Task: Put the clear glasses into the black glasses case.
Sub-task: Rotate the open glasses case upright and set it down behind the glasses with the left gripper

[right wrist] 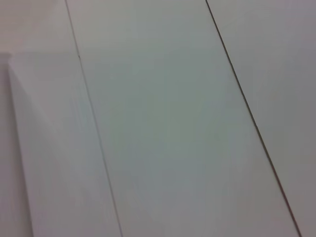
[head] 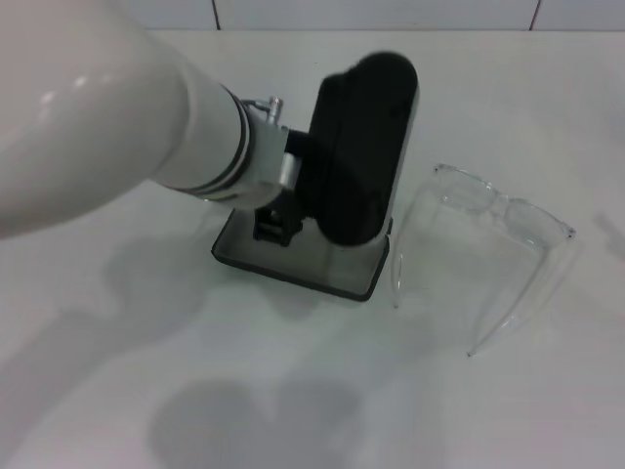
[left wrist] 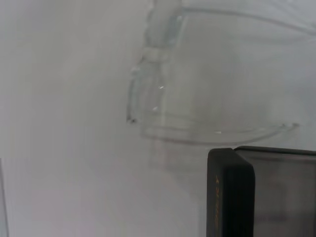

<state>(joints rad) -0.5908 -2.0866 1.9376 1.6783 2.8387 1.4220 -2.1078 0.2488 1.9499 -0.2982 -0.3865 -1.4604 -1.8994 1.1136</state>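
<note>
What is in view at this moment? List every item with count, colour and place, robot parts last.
clear glasses: one, transparent, lying on the table with arms unfolded, to the right of the case, outside it.
black glasses case: one, matte black with grey lining, open, lid standing up, near the table's centre; orange lettering shows on its edge in the left wrist view.
table: one, white, carrying both items.
tiled wall: white, with thin dark seams, filling the right wrist view.
left arm: one, white, reaching in from the left to the case.
left gripper: one, black, low over the open case base beside the raised lid; finger state unclear.
right gripper: not in view.
</note>
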